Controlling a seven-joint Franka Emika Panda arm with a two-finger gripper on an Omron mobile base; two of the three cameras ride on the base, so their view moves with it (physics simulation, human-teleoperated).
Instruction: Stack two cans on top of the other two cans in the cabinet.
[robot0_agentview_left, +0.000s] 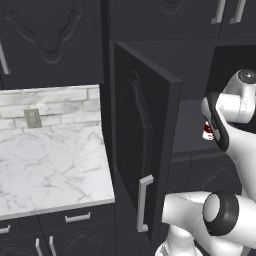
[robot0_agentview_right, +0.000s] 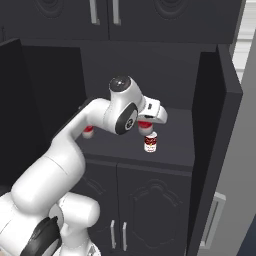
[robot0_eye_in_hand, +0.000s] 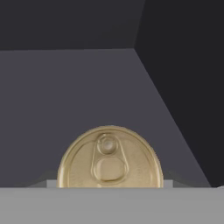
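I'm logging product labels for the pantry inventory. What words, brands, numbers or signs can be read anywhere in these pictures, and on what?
Small cylindrical red-and-white labelled can on the dark cabinet shelf: a script mark sits on its red band, too small and blurred to read.
Gold pull-tab can lid in the hand view: no text.
Grey wall outlet on the white brick backsplash: no text.
Nothing else bears lettering.
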